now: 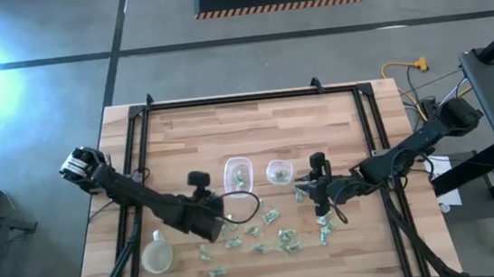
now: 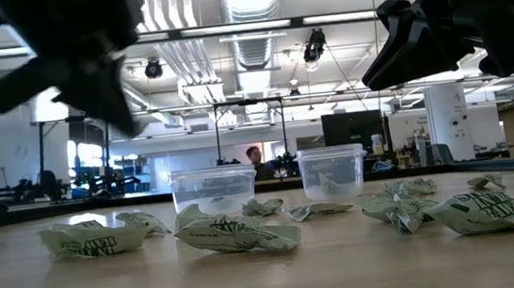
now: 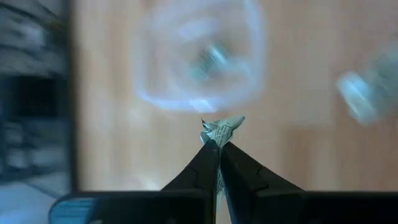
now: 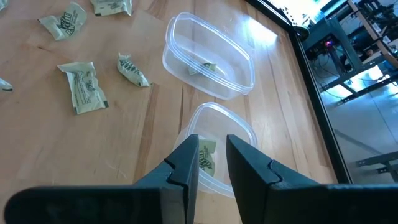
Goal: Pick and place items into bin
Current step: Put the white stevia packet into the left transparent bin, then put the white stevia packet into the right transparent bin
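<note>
Several pale-green wrapped items (image 1: pixel 274 231) lie scattered on the wooden table's near half. Two clear bins stand at mid-table: the left bin (image 1: pixel 237 174) and the right bin (image 1: pixel 278 172), each with an item inside. My left gripper (image 3: pixel 216 144) is raised just near-left of the left bin (image 3: pixel 199 56), shut on one item (image 3: pixel 222 127). My right gripper (image 4: pixel 212 149) hovers nearly shut over the near rim of the right bin (image 4: pixel 239 134). An item (image 4: pixel 206 155) inside that bin shows through the gap between the fingers. My left gripper pinches one wrapped item by its crinkled end (image 3: pixel 216 134) between the two fingertips. The rest of the wrapper sticks out past the tips. The fingers slant down toward the right, and the item is lifted clear of the table.
A round clear cup or lid (image 1: pixel 157 256) sits near the table's front left. A black frame (image 1: pixel 225 100) runs along the table's far and side edges. Loose items (image 2: pixel 237 233) lie in front of both bins in the low view.
</note>
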Controlling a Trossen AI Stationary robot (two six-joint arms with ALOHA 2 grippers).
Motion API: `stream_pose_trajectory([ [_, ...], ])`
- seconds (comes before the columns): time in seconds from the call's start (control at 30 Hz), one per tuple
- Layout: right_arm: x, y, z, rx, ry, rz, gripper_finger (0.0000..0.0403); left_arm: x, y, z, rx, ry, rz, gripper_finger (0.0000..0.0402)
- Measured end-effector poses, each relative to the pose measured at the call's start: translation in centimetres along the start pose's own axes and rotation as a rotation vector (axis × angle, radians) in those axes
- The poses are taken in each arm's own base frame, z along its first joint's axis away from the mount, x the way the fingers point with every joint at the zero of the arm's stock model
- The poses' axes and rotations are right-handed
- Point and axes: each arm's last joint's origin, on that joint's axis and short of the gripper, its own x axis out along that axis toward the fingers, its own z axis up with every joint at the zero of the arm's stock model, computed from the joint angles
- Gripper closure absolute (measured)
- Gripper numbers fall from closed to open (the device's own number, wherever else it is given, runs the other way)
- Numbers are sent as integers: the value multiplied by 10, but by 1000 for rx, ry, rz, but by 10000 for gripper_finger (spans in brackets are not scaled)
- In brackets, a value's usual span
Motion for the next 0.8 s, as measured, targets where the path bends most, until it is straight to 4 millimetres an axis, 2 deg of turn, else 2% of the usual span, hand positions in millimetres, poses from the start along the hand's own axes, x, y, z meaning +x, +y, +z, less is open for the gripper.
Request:
stream_pose_trajectory([
  [0.1, 0, 0, 0, 2, 0, 0, 330, 6, 5, 13, 15, -95, 36, 401],
  [0.27, 0, 0, 0, 2, 1, 0, 330, 28, 16, 30, 19, -236, 60, 401],
  [0.4, 0, 0, -1, -1, 5, 1, 330, 46, 32, 31, -11, -218, 28, 401],
  [0.57, 0, 0, -1, -1, 5, 1, 330, 62, 49, 29, -80, -195, -111, 400],
  [0.67, 0, 0, -1, -1, 5, 1, 330, 68, 54, 27, -100, -181, -104, 381],
  [0.8, 0, 0, -1, -1, 5, 1, 330, 73, 54, 24, -107, -178, -100, 335],
])
